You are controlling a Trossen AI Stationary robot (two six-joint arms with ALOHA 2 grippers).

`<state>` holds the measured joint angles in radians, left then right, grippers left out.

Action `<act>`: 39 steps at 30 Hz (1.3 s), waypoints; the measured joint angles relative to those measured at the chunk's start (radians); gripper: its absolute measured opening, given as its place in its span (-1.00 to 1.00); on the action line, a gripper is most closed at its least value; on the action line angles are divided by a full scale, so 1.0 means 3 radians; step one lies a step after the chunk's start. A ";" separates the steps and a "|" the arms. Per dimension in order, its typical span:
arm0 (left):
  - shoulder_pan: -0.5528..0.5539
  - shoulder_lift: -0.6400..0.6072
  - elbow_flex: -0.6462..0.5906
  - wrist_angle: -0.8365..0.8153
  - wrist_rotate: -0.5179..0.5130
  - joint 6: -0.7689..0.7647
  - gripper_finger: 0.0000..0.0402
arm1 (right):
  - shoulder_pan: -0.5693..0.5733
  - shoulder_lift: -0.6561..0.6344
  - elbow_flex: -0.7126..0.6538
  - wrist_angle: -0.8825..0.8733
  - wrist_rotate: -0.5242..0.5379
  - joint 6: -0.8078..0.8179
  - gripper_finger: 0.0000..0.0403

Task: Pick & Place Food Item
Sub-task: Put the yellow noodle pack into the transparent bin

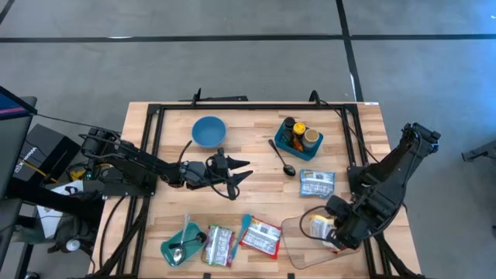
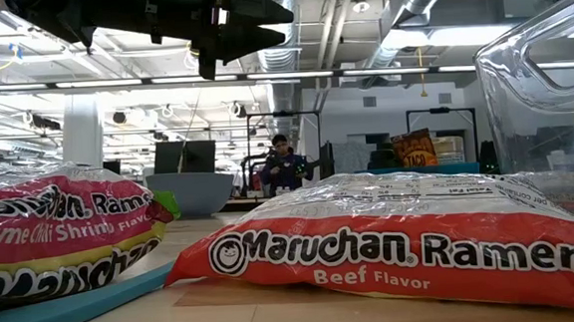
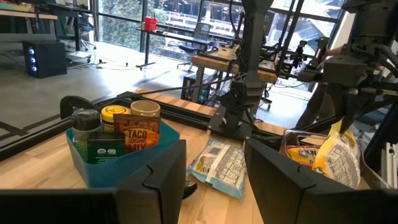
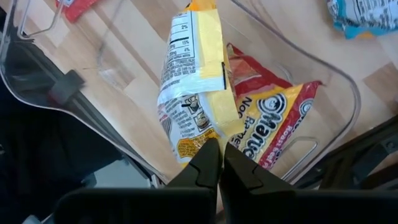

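Beside clear bin (image 1: 291, 232): ramen packet (image 1: 260, 238).

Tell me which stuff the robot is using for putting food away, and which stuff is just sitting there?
Being used:
- right gripper, jaws shut on the yellow ramen packet
- clear bin below it
- ramen packet already in the bin

Just sitting there:
- blue bowl
- teal box of spice jars
- black spoon
- left gripper, over the table's middle

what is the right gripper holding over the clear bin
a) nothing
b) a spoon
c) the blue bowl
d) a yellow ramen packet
d: in the right wrist view the right gripper has its fingers shut on the edge of a yellow ramen packet, which hangs over the clear bin.
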<state>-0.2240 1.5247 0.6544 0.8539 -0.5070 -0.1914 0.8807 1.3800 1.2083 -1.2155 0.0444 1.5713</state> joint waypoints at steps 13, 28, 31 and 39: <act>0.0000 0.0001 0.0000 0.0000 0.0000 0.0000 -0.21 | 0.0230 0.0000 0.0000 0.0194 0.0024 0.0401 -1.00; 0.0000 0.0000 0.0000 0.0000 0.0000 0.0000 -0.21 | 0.0296 0.0000 0.0000 0.0294 0.0252 0.0412 -1.00; 0.0000 0.0001 -0.0001 0.0000 0.0000 0.0000 -0.21 | 0.0296 0.0000 0.0000 0.0224 0.0219 0.0413 -1.00; 0.0000 0.0000 0.0000 0.0000 0.0000 0.0000 -0.21 | 0.0290 0.0028 -0.0138 0.0175 0.0086 0.0551 -1.00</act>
<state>-0.2239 1.5248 0.6544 0.8539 -0.5072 -0.1913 0.9676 1.3884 1.1668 -1.1629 0.0701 1.7367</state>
